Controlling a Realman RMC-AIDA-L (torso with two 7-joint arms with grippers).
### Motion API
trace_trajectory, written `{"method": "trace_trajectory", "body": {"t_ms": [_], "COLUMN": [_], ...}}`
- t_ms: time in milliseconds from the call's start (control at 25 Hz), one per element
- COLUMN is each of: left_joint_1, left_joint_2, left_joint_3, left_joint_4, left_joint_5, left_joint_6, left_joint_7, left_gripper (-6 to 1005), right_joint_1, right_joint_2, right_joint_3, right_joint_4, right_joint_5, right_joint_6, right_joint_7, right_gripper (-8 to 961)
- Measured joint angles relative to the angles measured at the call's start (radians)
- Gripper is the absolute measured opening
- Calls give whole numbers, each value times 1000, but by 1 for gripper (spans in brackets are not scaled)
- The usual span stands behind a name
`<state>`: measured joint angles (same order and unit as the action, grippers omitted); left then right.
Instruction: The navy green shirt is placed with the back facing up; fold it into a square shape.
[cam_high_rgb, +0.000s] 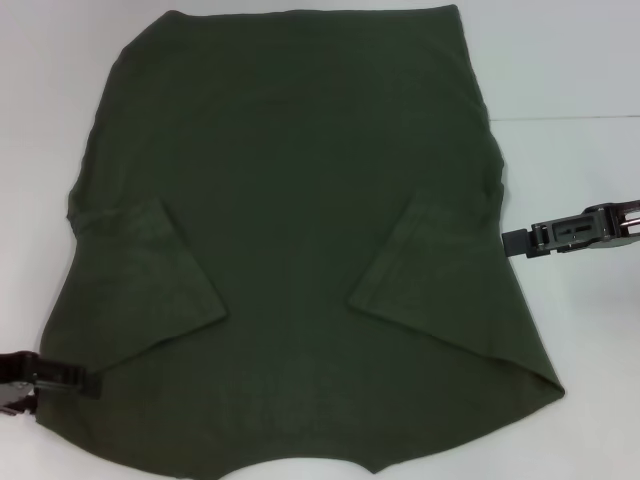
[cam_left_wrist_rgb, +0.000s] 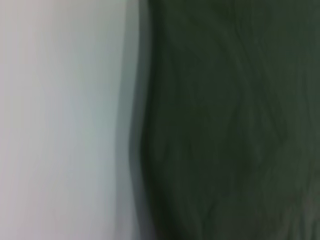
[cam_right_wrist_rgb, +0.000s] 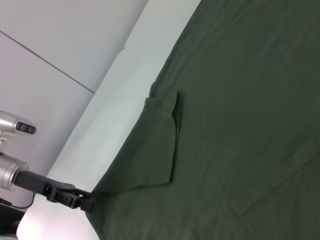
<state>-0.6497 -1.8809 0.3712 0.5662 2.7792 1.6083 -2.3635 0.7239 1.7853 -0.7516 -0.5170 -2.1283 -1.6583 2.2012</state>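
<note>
**Shirt spread flat, a tool at each edge**

On the white surface (cam_high_rgb: 590, 380) we see the navy green shirt (cam_high_rgb: 300, 230) lying flat, plain side up, both short sleeves folded inward onto the body. At the shirt's left edge, near our lower corner, the left tool (cam_high_rgb: 95, 383) sits low with its tip touching the cloth; we cannot tell whether its fingers are parted or closed. The right wrist view shows that same tool (cam_right_wrist_rgb: 89, 205) at the fabric's edge beside the folded left sleeve (cam_high_rgb: 150, 280). Across the middle, the cloth is smooth with faint creases. The right sleeve (cam_high_rgb: 425, 255) lies folded in likewise. At the right edge, the right tool (cam_high_rgb: 510, 242) meets the shirt at sleeve height; we cannot tell its finger state either.
</note>
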Motion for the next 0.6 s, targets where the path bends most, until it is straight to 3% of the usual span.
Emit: {"method": "trace_trajectory", "body": {"t_ms": [600], "left_joint_1": [-4], "left_joint_2": [-2], "left_joint_3": [-2], "left_joint_4": [-5], "left_joint_5": [-1], "left_joint_6": [-5], "left_joint_7": [0], "left_gripper": [919], "right_joint_1": [0], "right_joint_2": [0], "right_joint_3": [0], "right_joint_4": [0], "right_joint_5": [5], "right_joint_6": [0], "right_joint_7": [0], "right_gripper": [846]}}
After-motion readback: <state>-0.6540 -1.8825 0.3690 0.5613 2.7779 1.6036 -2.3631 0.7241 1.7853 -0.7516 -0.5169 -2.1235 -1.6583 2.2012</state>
